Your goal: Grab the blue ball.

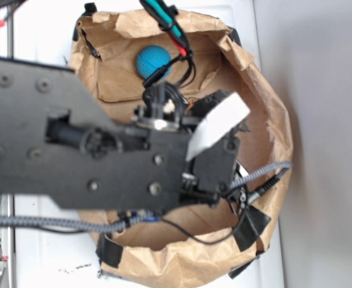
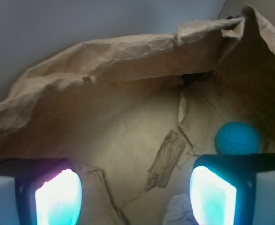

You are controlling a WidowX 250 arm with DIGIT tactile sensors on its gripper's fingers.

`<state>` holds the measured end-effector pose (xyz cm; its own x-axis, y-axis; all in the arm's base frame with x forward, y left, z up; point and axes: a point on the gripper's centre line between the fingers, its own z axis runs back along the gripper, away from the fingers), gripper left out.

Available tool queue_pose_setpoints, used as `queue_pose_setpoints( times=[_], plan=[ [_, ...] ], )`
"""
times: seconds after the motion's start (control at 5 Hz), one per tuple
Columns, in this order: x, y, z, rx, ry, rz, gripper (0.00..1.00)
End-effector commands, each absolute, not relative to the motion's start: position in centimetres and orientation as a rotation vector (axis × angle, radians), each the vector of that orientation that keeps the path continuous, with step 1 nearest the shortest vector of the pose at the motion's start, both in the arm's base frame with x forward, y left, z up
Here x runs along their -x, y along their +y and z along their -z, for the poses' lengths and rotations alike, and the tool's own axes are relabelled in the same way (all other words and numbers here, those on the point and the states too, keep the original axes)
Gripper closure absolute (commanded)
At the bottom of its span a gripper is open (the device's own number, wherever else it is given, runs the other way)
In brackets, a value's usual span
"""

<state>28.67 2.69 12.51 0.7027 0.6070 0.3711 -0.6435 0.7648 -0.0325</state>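
Ball [image 1: 152,60] sits inside the bag [image 1: 265,102], on its floor near the far wall in the exterior view, just beside a fold of brown paper. It is round, turquoise-blue and matte, with faint grooved lines curving over its surface; being a sphere it has no long axis and points no way that can be told. In the wrist view the ball [image 2: 237,138] lies right of centre, just above the right finger [image 2: 212,194], close to the bag's [image 2: 128,51] right wall and touching the floor.

The gripper [image 2: 135,197] hangs inside the bag with its jaws spread wide. The two fingers glow cyan at the bottom corners of the wrist view, well apart, with bare paper floor between them. Nothing is held between them. The ball is outside the gap, beyond the right finger's tip.

A piece of brown wood lies flat on the floor between the fingers, tilted, its upper end leaning right. A white paper wad [image 2: 179,211] shows at the bottom edge, just inside the right finger.

In the exterior view the black arm [image 1: 74,144] covers most of the bag's middle, with cables [image 1: 253,177] trailing over the rim. The bag stands on a white table [image 1: 319,180].
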Motion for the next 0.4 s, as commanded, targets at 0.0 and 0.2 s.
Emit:
queue_pose_setpoints(
  times=[0.0,0.2],
  plan=[
    [-25.8,5.5,-12.4,-0.210,-0.455,-0.731,0.00],
    [-24.0,6.4,-12.3,-0.137,-0.360,-0.752,0.00]
  ],
)
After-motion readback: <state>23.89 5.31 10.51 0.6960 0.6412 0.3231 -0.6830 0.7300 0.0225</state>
